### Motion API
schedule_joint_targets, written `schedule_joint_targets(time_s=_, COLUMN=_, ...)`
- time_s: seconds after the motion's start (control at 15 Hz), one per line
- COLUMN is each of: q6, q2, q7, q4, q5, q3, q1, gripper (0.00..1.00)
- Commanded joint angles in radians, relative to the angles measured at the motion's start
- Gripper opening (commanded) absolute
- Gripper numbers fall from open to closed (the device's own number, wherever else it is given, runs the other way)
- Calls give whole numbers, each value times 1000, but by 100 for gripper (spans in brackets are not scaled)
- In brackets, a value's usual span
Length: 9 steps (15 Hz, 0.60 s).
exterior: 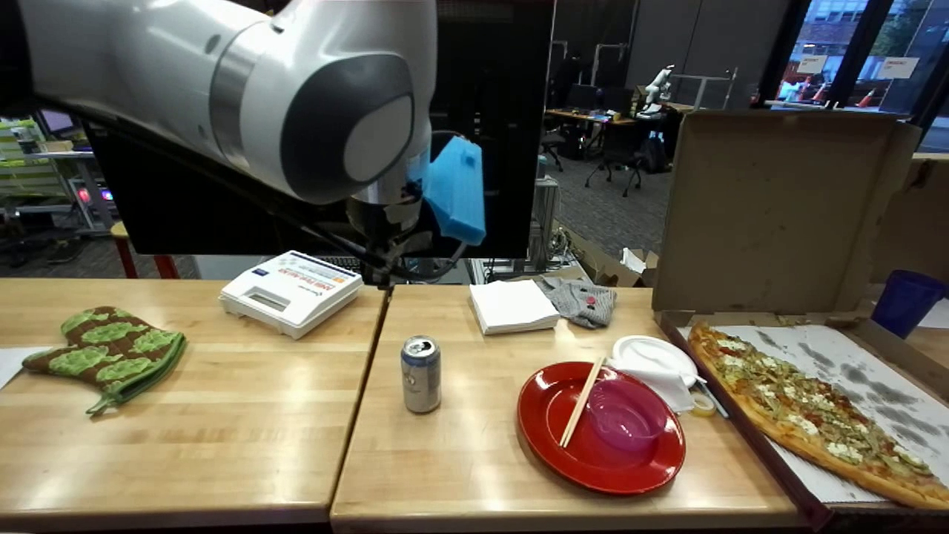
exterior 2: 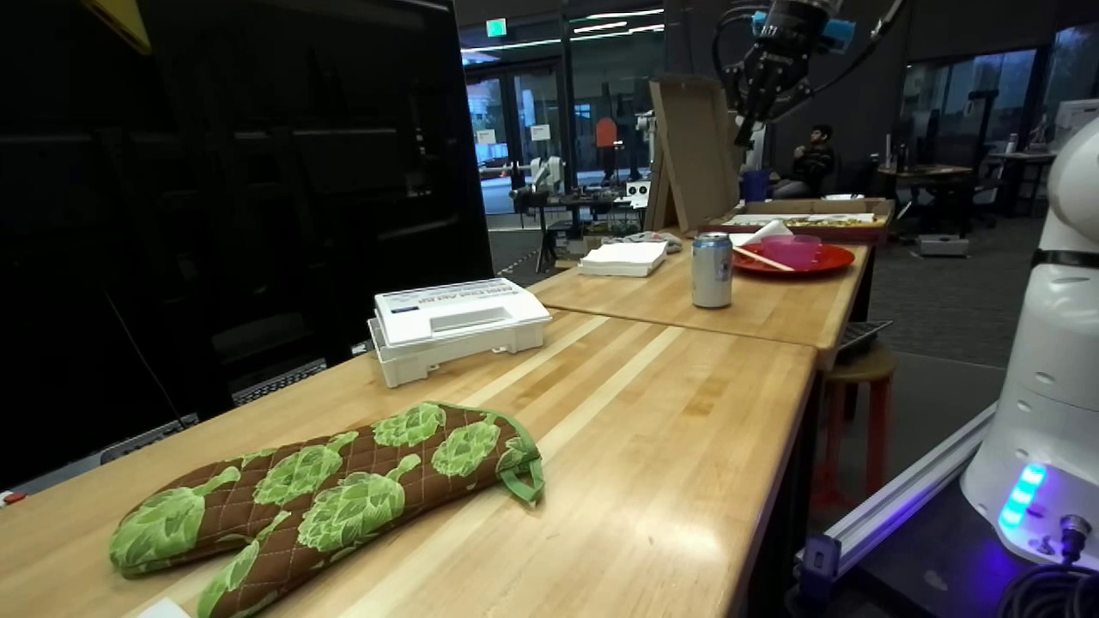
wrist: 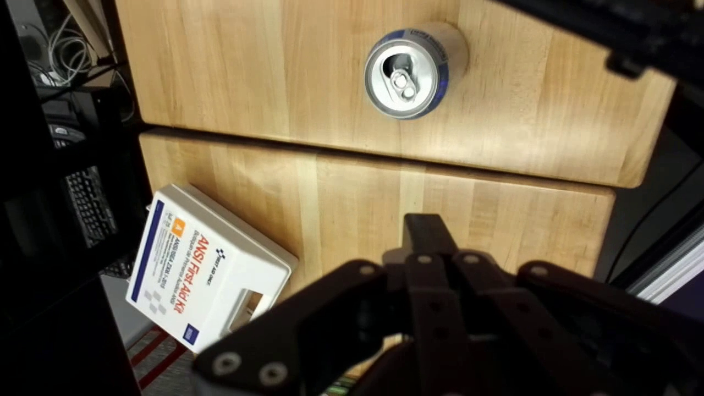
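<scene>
My gripper (wrist: 426, 223) is shut, its black fingertips together with nothing between them. It hangs in the air above the wooden tables; its tip also shows in an exterior view (exterior 2: 743, 136). In the wrist view an opened silver and blue can (wrist: 404, 80) stands upright beyond the fingertips, across the seam between the tables. A white first aid kit (wrist: 203, 275) lies to the left of the fingers. Both exterior views show the can (exterior: 421, 378) and the kit (exterior: 293, 289) apart from the gripper. A brown and green oven mitt (exterior 2: 335, 498) lies flat on the nearer table there.
A red plate (exterior: 545, 452) holds chopsticks (exterior: 582, 404) and a purple bowl (exterior: 626, 415). Behind it are white napkins (exterior: 513, 305), a grey cloth (exterior: 589, 305) and a white lid (exterior: 652, 356). An open pizza box (exterior: 778, 215) with pizza (exterior: 808, 415) stands beside it. A dark screen (exterior 2: 258, 172) rises behind the tables.
</scene>
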Motion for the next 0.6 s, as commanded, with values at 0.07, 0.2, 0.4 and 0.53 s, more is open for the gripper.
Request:
schedule_joint_targets(time_s=0.07, q6=3, q2=84, q7=-13, q4=15, q5=64, q3=-85, q1=-30, gripper=0)
schedule_joint_targets(time_s=0.2, q6=9, q2=97, q7=-46, q4=-4, q5=112, q3=-117, q1=-21, gripper=0)
schedule_joint_targets(time_s=0.4, q6=-5, q2=100, q7=-65, q4=-13, q5=126, q3=-91, q1=-42, gripper=5)
schedule_joint_targets(time_s=0.53, q6=-4, q2=104, q7=-64, q4=-13, q5=125, q3=-87, q1=-46, gripper=18)
